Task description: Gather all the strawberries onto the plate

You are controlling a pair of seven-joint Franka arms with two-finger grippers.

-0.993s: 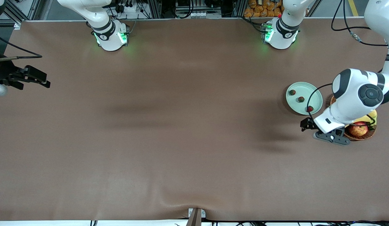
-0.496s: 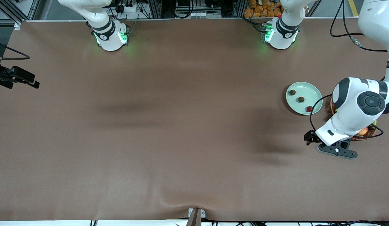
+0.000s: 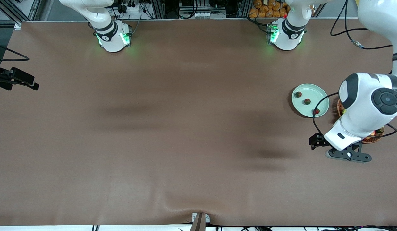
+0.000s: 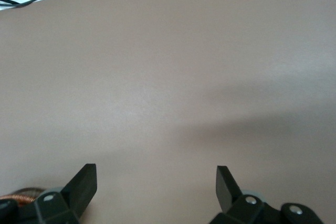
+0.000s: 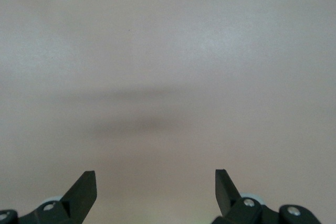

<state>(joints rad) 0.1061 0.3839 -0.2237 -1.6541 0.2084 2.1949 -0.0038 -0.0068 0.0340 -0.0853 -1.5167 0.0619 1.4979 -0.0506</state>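
Left pincer (image 4: 156,179), seemingly empty, has drifted off the plate (image 3: 302,89).

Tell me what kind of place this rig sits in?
Most likely a robotics lab or test cell: two arm bases bolted along a brown-covered table, aluminium framing and loose cables at its edge, and staged props, a plate of strawberries beside a wicker basket.

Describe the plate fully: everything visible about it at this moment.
The plate is round, shallow and pale mint green with a raised rim. It lies flat on the brown table toward the left arm's end, beside the wicker basket. Three strawberries lie apart in it. A black cable crosses above its rim; no gripper touches it.
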